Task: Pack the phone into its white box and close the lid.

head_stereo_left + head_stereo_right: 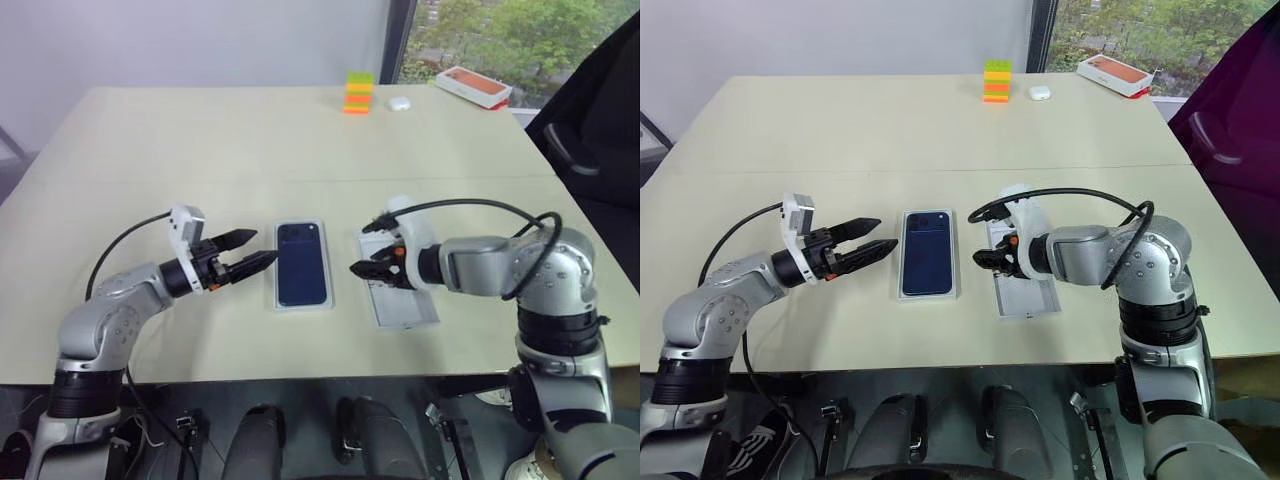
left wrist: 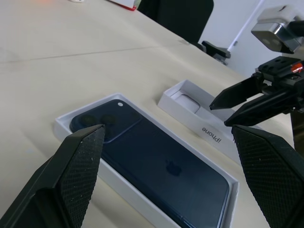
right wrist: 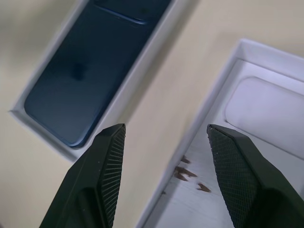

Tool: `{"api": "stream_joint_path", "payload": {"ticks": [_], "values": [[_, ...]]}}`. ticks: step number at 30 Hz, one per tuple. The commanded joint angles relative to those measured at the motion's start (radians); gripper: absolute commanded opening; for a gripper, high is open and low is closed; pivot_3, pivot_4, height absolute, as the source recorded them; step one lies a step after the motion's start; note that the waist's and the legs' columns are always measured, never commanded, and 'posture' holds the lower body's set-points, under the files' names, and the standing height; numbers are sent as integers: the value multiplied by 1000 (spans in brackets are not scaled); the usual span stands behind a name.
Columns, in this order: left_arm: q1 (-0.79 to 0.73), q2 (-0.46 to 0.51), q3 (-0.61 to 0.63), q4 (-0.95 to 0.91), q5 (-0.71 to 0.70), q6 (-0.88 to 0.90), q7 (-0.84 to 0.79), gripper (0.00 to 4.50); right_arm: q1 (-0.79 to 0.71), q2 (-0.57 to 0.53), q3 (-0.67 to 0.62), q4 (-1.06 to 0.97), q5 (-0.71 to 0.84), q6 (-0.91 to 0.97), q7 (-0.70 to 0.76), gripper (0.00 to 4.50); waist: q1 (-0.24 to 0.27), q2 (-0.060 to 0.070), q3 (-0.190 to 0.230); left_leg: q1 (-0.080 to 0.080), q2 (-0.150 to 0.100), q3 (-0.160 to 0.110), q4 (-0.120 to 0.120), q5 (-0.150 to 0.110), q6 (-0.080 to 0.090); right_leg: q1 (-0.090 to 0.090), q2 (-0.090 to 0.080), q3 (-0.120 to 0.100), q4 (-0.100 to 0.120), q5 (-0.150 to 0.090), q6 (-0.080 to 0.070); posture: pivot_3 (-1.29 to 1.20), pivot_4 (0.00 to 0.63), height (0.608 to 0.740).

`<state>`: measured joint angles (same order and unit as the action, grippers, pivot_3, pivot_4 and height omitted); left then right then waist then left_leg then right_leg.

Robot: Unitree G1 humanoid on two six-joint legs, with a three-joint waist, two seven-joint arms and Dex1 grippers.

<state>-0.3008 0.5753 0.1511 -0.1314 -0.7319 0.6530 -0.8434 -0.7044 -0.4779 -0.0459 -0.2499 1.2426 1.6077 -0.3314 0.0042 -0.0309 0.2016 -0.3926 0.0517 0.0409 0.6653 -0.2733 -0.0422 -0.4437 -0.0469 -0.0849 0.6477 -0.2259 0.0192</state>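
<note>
Beige table (image 1: 200,150), striped block stack (image 1: 358,93), small white case (image 1: 399,103), orange-topped box (image 1: 474,86), black chair (image 1: 590,140)

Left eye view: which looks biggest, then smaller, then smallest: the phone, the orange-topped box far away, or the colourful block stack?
1. phone
2. orange-topped box, but it sits farther back, so its real size is unsure
3. colourful block stack

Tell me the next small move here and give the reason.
Probably lower the right gripper onto the near long edge of the lid and close on it. The phone already lies in the white box, while the lid rests open-side up beside it, with the open gripper just above that edge.
</note>
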Motion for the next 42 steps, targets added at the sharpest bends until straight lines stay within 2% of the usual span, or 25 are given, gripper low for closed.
{"api": "stream_joint_path", "payload": {"ticks": [1, 6, 10, 13, 21, 33, 36, 39, 42], "values": [[0, -1, 14, -21, -5, -1, 1, 4500, -4, 20, -13, 44, 141, 7, -172, 2848, 0, 0, 0, 0, 0, 0, 0, 0, 0, 0, 0, 0, 0, 0, 0, 0, 150, 740], [0, -1, 14, -23, -3, -2, 3, 4500, 11, 24, 0, 122, 309, -24, -407, 2848, 0, 0, 0, 0, 0, 0, 0, 0, 0, 0, 0, 0, 0, 0, 0, 0, 150, 740], [-1, -5, 14, -18, -2, -1, 9, 4500, 11, -75, 134, 144, 587, -180, -588, 2848, -2, 0, 0, 0, 0, 0, 0, 0, 0, 0, 0, 0, 0, 0, 1, 0, 150, 740], [-4, -9, 13, -21, -7, 6, 14, 4500, 9, -167, 245, 109, 714, -285, -695, 2848, -1, 0, 0, 0, 0, 0, 0, 0, 0, 0, 0, 0, -1, -2, 3, 0, 150, 740], [-15, -15, 9, -8, 5, 5, 20, 4500, -16, -218, 336, 72, 730, -394, -703, 2848, -2, 0, 0, -1, 0, 0, 0, 0, 0, 0, 0, 0, -2, -2, 4, 0, 150, 740], [-13, -20, 8, -13, 15, 2, 29, 4500, -95, -246, 445, 104, 730, -392, -713, 2848, 3, 0, 0, -3, 1, 1, -1, -1, 1, -1, 0, 0, -3, -3, 4, 0, 150, 740], [-16, -23, 8, -18, 7, 14, 32, 4500, -83, -251, 472, 95, 730, -402, -725, 1968, 3, 0, 0, -3, 1, 1, -1, -1, 2, -1, 0, 0, -4, -3, 4, 0, 150, 740], [-16, -25, 10, -21, 3, 20, 34, 4500, -76, -265, 498, 91, 730, -409, -747, 610, 4, 0, 0, -3, 1, 1, -1, -1, 2, -1, 0, 0, -4, -3, 5, 0, 150, 740], [-15, -26, 12, -22, -3, 31, 38, 4500, -73, -267, 514, 85, 730, -417, -755, 610, 5, 0, 0, -3, 1, 1, -1, -1, 2, -1, 0, 0, -4, -3, 5, 0, 150, 740]]}}
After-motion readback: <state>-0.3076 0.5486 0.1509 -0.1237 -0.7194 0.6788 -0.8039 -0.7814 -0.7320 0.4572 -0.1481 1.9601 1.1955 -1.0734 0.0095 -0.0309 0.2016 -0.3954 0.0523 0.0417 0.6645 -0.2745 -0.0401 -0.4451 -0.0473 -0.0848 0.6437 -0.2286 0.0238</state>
